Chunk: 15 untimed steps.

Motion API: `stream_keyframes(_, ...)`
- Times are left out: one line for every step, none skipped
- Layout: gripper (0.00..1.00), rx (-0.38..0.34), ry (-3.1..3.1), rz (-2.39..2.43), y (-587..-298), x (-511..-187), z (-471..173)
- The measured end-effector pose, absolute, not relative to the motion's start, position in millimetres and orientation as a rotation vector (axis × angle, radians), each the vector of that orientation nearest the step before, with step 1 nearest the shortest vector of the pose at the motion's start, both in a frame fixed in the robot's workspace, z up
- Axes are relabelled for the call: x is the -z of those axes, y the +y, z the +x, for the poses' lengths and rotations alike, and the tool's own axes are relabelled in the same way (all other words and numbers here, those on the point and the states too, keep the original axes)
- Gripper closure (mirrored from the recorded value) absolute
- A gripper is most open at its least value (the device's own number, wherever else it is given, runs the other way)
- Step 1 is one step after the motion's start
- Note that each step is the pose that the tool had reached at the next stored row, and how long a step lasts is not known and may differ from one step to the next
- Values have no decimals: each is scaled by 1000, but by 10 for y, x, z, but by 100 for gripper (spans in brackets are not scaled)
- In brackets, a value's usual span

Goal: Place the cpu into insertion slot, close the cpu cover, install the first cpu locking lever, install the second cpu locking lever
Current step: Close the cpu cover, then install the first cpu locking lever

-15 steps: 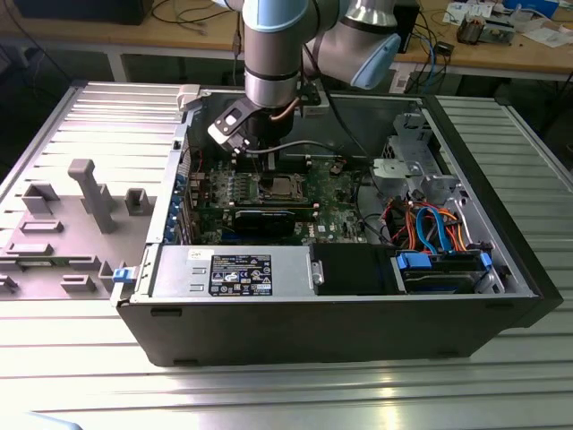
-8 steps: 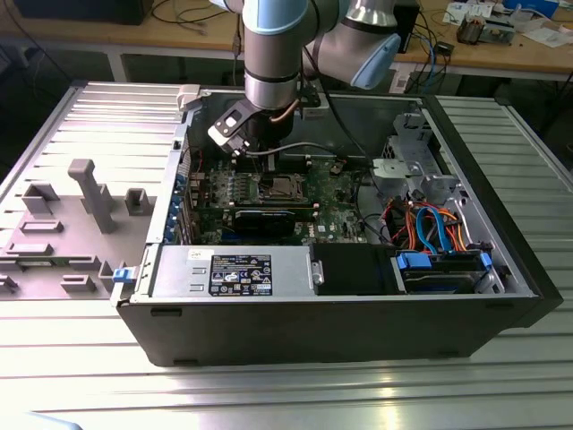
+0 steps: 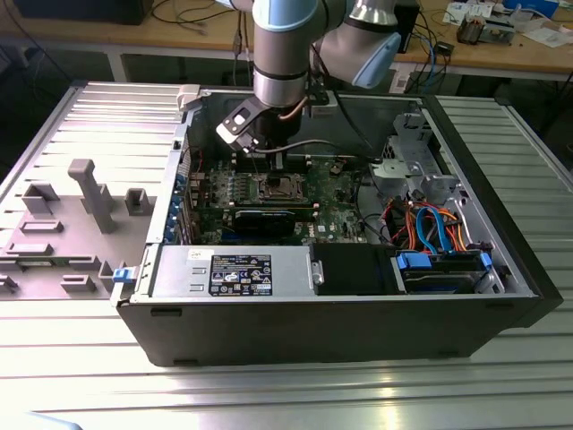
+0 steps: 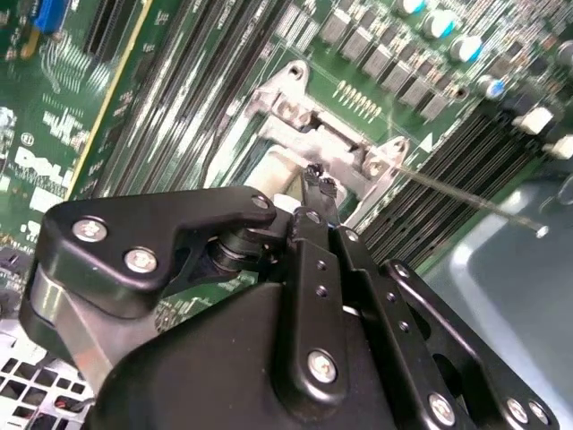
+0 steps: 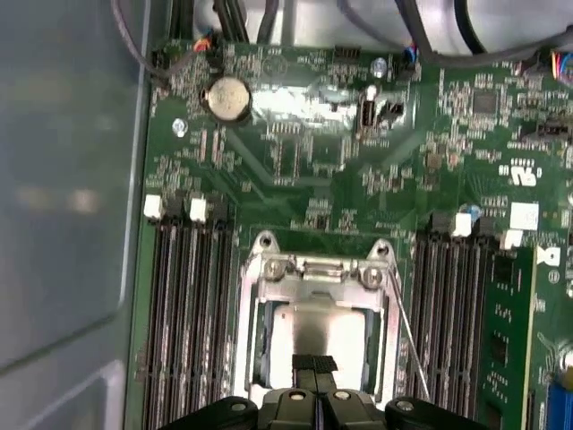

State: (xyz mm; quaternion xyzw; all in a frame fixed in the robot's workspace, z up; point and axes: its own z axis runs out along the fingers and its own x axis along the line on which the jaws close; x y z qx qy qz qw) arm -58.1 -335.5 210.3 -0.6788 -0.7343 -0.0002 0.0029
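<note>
My gripper [image 5: 313,364] hangs just above the near edge of the insertion slot [image 3: 277,186], fingertips pressed together with nothing seen between them. In the first wrist view the cpu [image 5: 318,327] lies flat in the socket, its silver top showing through the window of the cpu cover [image 5: 248,331], which appears to lie down over it. A thin wire locking lever [image 5: 407,336] stands up and away from one side of the socket; the same lever [image 4: 466,199] shows as a long rod beyond my black fingers [image 4: 309,237]. In the exterior view the gripper [image 3: 266,148] sits low inside the open computer case.
Rows of black memory slots [image 5: 183,313] flank the socket on both sides. A coin battery [image 5: 225,97] sits further along the board. The power supply [image 3: 233,269], a bundle of coloured cables [image 3: 430,224] and the case walls [image 3: 183,152] hem in the motherboard. A grey fixture plate [image 3: 81,206] lies on the exterior view's left.
</note>
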Motion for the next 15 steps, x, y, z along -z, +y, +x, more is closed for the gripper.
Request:
stream_keyframes(89, -1, -2303, -2129, -3354, -2103, -533)
stream_keyframes(89, -2, -2304, -2130, -3353, -2103, -485)
stream_keyframes(89, -2, -2304, -2130, -3354, -2102, -477)
stream_keyframes(89, -2, -2304, -2130, -3354, -2102, -477)
stream_keyframes(89, -2, -2304, -2130, -3354, -2103, -476)
stream_keyframes(89, -3, -2304, -2130, -3353, -2102, -461)
stream_keyframes(89, -3, -2304, -2130, -3353, -2103, -445)
stream_keyframes(89, -3, -2304, -2130, -3353, -2102, -444)
stream_keyframes(89, -3, -2304, -2130, -3353, -2102, -443)
stream_keyframes(89, -3, -2304, -2130, -3353, -2102, -443)
stream_keyframes(89, -3, -2304, -2130, -3353, -2102, -443)
stream_keyframes(89, -3, -2304, -2130, -3353, -2102, -442)
stream_keyframes(89, -3, -2304, -2130, -3353, -2102, -441)
stream_keyframes(89, -3, -2304, -2130, -3353, -2102, -440)
stream_keyframes(89, -3, -2304, -2130, -3353, -2102, -440)
